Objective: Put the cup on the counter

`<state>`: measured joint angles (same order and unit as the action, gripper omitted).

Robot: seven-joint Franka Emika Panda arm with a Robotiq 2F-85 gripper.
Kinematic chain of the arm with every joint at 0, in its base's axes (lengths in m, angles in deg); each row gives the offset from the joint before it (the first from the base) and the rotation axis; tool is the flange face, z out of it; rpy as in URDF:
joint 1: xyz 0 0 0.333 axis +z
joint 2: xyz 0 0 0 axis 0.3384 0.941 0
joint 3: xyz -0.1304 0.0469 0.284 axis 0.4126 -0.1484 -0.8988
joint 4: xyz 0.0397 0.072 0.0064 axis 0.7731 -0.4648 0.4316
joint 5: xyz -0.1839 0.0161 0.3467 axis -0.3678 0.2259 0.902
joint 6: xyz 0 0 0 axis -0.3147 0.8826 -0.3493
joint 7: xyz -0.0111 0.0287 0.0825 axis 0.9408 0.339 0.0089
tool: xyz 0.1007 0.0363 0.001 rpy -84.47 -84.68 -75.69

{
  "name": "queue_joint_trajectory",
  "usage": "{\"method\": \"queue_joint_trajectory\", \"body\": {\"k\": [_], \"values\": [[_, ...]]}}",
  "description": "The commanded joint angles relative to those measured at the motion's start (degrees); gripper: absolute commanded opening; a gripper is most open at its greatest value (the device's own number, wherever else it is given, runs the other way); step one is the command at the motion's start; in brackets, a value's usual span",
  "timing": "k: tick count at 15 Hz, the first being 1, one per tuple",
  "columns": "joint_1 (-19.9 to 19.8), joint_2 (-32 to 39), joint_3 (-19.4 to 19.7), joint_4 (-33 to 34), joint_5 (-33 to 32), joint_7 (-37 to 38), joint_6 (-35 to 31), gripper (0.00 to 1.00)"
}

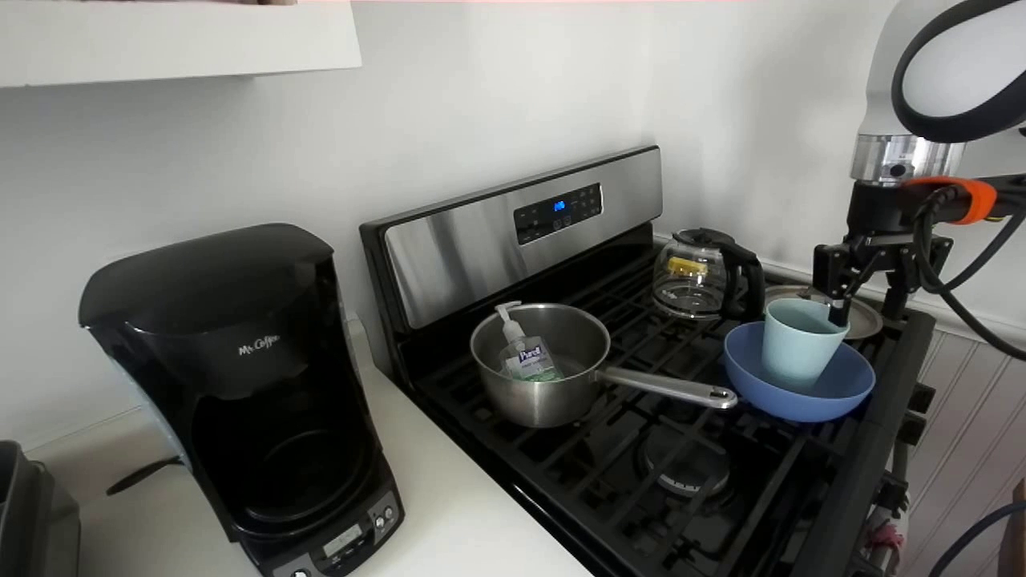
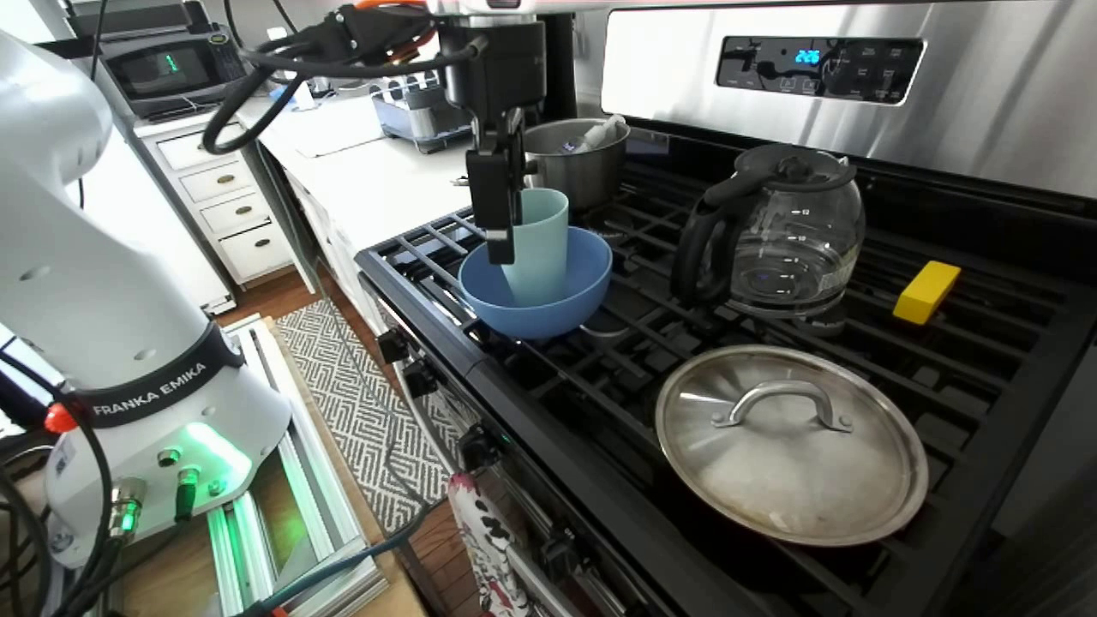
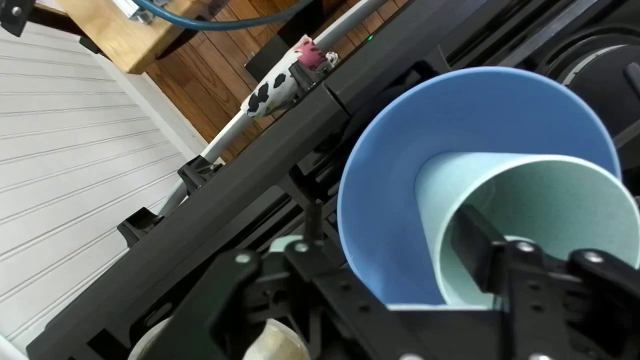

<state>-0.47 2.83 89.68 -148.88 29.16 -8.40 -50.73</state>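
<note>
The pale blue cup (image 1: 793,353) stands, slightly tilted, in the wider blue bowl (image 1: 851,386) on the stove. Both also show in an exterior view, the cup (image 2: 545,248) in the bowl (image 2: 540,319). In the wrist view the cup (image 3: 565,205) is seen into its mouth, inside the bowl (image 3: 382,200). My gripper (image 3: 390,215) is open around the cup's near wall: one finger reaches inside the cup, the other is outside, beyond the bowl's rim. The gripper also shows in both exterior views (image 1: 867,308) (image 2: 506,236). The white counter (image 1: 457,501) lies beside the stove (image 2: 351,184).
A steel pot (image 1: 537,401) with a sanitizer bottle (image 1: 529,357) stands on the stove, its handle pointing toward the bowl. A glass carafe (image 2: 797,248), a lid (image 2: 788,463) and a yellow block (image 2: 927,291) are on the grates. A coffee maker (image 1: 240,336) stands on the counter.
</note>
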Motion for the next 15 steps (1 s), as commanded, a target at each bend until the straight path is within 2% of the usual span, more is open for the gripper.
{"method": "queue_joint_trajectory", "body": {"k": [1, 3, 6, 8, 11, 15], "values": [[1.1, 1.6, 0.3, 0.3, 1.5, -0.7, -1.4, 0.38], [1.6, 1.9, 0.0, 0.3, 1.4, -0.4, -1.8, 0.27], [2.2, 2.2, -0.4, 0.4, 1.4, 0.2, -2.5, 0.03], [2.5, 2.0, -0.7, 0.3, 1.6, 1.0, -3.3, 0.00], [3.5, -0.5, -1.6, 0.3, 3.0, 1.3, -3.4, 0.01], [5.2, -8.3, -3.3, 1.6, 5.4, 1.5, 3.6, 0.01]]}}
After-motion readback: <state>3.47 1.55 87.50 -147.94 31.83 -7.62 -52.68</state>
